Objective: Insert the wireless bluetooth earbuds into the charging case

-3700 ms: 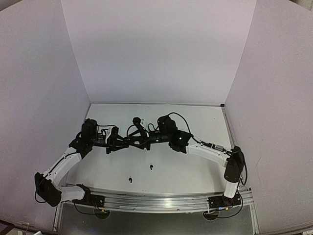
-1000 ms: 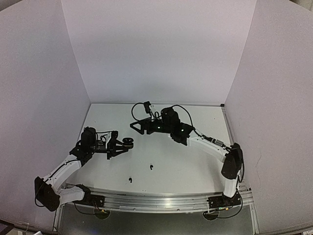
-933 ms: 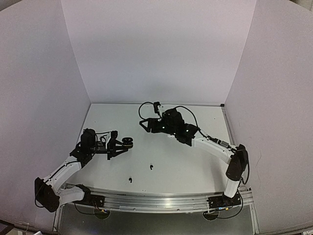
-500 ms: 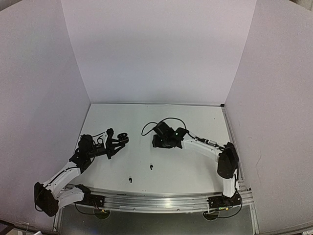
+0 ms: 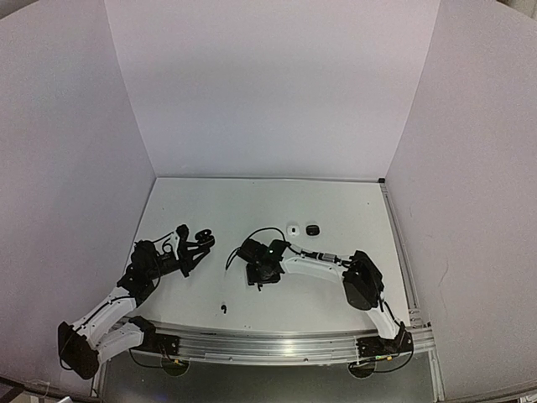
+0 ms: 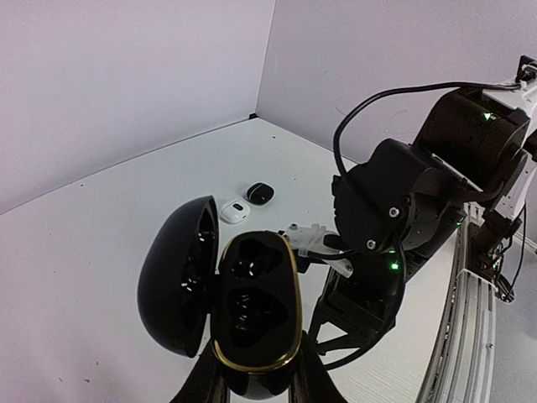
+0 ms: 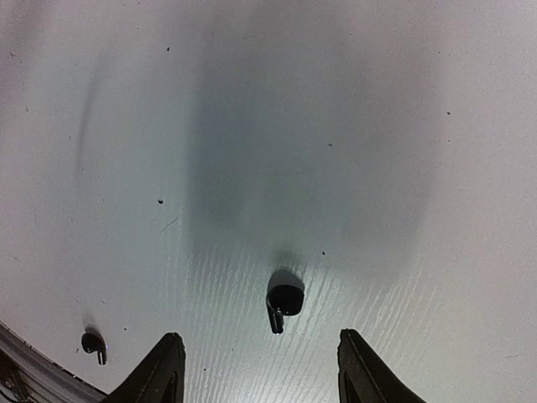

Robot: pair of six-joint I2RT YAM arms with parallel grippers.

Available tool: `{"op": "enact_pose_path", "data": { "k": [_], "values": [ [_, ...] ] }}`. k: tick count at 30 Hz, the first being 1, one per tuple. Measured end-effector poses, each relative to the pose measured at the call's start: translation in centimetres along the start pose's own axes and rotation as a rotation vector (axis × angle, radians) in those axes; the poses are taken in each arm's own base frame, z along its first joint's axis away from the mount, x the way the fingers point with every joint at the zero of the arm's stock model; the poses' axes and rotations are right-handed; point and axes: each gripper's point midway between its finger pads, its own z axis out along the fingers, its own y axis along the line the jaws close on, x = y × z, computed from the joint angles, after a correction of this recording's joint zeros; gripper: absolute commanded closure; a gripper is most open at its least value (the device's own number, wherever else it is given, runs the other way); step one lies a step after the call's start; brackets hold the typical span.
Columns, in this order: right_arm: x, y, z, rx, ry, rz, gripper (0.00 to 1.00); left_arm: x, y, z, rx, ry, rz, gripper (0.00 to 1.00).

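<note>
An open black charging case (image 6: 256,315) with a gold rim sits clamped in the left gripper (image 6: 256,382) over the left side of the white bench (image 5: 336,201), its lid (image 6: 178,281) hinged wide open alongside. Two dark hollows show inside the case; whether either holds an earbud cannot be told.

Toward the middle of the bench, the right gripper (image 7: 259,336) points down with its jaws standing apart on either side of a black earbud (image 7: 284,300). The earbud lies on the surface and touches neither finger. A second black earbud (image 7: 94,342) lies well apart to its left, close to the near edge.

Two small closed cases rest just beside each other on the far side of the right arm: a white case (image 6: 233,211) on the left and a black case (image 6: 259,192) on the right.

Only the left wrist camera looks into the open case and shows its gold rim. Only the right wrist camera shows the earbud between the jaws; from overhead all but its end is hidden beneath the gripper, while the second earbud reads as a dark speck near the front. The closed cases appear in the overhead and left wrist views only.
</note>
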Motion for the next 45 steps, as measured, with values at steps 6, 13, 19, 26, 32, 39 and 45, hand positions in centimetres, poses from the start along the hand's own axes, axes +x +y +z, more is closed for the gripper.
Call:
{"op": "enact_pose_path", "data": {
  "k": [6, 13, 19, 26, 32, 39, 45],
  "values": [
    [0.0, 0.6, 1.9, 0.008, 0.026, -0.001, 0.52, 0.1, -0.4, -0.3, 0.005, -0.01, -0.003, 1.0],
    [1.1, -0.6, 3.7, 0.063, 0.074, -0.006, 0.59, -0.3, -0.7, -0.4, 0.01, -0.024, 0.006, 1.0],
    [1.6, -0.9, 4.4, 0.08, 0.094, -0.011, 0.68, -0.3, -0.7, -0.4, 0.01, -0.024, 0.006, 1.0],
    [1.8, -0.9, 4.5, 0.082, 0.104, -0.01, 0.8, -0.3, -0.7, -0.4, 0.01, -0.024, 0.006, 1.0],
    [1.9, -1.0, 4.5, 0.086, 0.109, -0.015, 0.85, -0.3, -0.7, -0.4, 0.01, -0.024, 0.006, 1.0],
    [1.9, -1.1, 4.5, 0.087, 0.111, -0.019, 0.98, -0.3, -0.7, -0.4, 0.01, -0.024, 0.006, 1.0],
    [1.8, -1.0, 4.4, 0.084, 0.11, -0.02, 1.0, -0.3, -0.7, -0.4, 0.01, -0.024, 0.006, 1.0]
  ]
}}
